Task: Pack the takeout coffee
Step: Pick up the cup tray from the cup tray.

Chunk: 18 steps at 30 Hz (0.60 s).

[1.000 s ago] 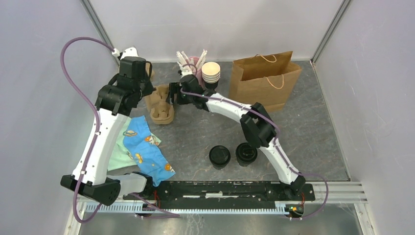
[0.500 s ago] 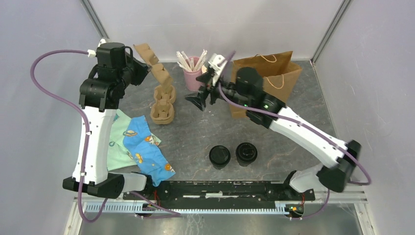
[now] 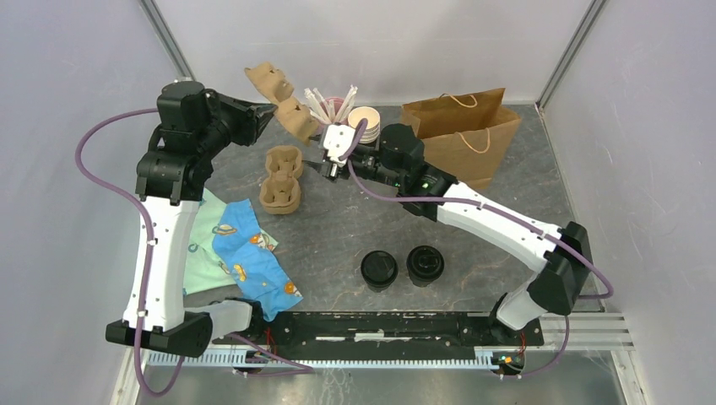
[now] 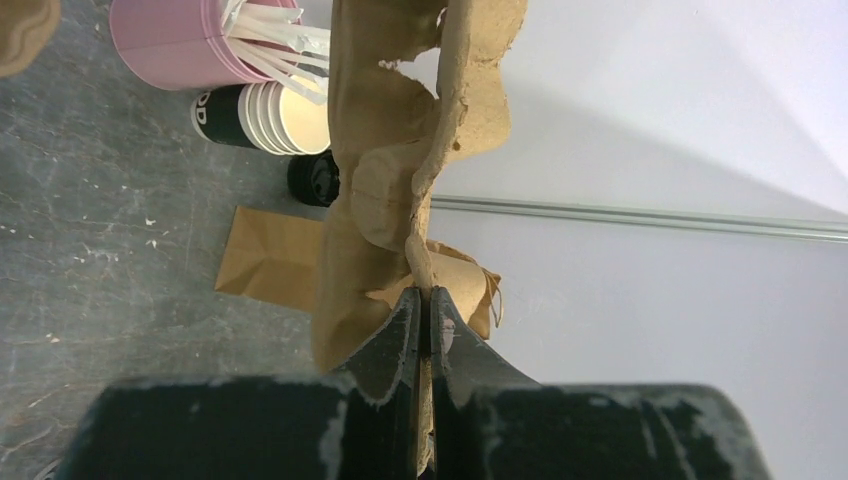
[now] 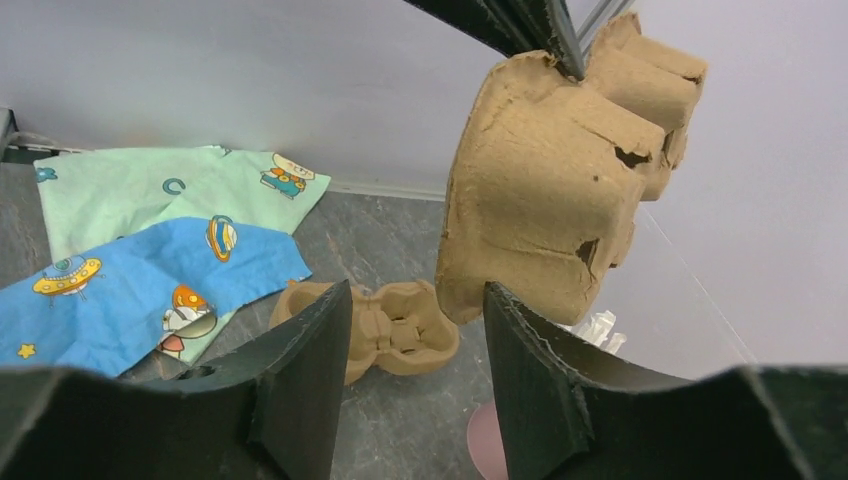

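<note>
Nearest, toward the arm bases and well in front of the brown bag (image 3: 460, 139), two small black cups stand upright on the table (image 3: 338, 228), just beside each other. One is a takeout coffee (image 3: 379, 270) and the other a second takeout coffee (image 3: 425, 265), each capped by a round black lid. Far to the bag's left lie two printed cloths, a blue cloth (image 3: 253, 257) over a green cloth (image 3: 198, 253).

The right arm bends out wide and reaches across the bag's front. The right gripper (image 5: 415, 300) hangs left of the bag, jaws spread at one end of a raised cup carrier. The left arm stands tall, and the left gripper (image 4: 425, 305) has its jaws pressed together on the thin rim of that raised cup carrier (image 5: 540, 190), clear of the table. A second cup carrier (image 3: 281, 179) lies flat below.

Farthest, just left of the bag, stand one pink cup (image 4: 165, 40) of wrapped sticks and one stack of cream-rimmed cups (image 4: 265, 115).
</note>
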Tool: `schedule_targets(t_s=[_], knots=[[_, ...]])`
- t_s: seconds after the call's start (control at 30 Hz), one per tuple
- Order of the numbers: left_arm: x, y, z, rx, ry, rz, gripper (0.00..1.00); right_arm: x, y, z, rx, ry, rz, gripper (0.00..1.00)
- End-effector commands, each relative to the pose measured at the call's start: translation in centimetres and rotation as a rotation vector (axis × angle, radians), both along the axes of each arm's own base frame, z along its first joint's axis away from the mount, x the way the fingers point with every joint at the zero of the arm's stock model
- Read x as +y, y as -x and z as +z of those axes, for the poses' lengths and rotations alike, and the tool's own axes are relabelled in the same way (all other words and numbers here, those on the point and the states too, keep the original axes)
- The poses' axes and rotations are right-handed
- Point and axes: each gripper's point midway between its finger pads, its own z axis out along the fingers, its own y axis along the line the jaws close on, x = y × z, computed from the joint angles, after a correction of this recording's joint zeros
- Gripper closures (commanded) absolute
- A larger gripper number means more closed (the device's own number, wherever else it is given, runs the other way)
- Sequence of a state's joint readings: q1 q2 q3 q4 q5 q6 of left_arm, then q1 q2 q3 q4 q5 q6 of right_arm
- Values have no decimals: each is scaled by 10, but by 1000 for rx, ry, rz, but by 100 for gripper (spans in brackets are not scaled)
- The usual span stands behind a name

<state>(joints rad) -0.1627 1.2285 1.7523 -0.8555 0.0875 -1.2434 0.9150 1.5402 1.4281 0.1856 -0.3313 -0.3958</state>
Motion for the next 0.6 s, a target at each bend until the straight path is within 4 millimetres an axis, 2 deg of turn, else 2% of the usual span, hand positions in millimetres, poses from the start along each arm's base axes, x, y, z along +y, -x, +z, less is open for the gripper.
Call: schedule_targets(t_s=[0.0, 0.17, 0.3, 0.57], knots=[[-8, 3, 17, -45, 112, -25, 98, -1, -4, 55, -145, -92, -35, 46], [-8, 2, 14, -43, 122, -30, 98, -4, -8, 52, -153, -92, -94, 56], [-9, -1, 16, -44, 133, -36, 98, -7, -7, 55, -163, -116, -134, 60], [-12, -3, 15, -32, 159, -57, 98, -5, -14, 53, -169, -130, -232, 78]])
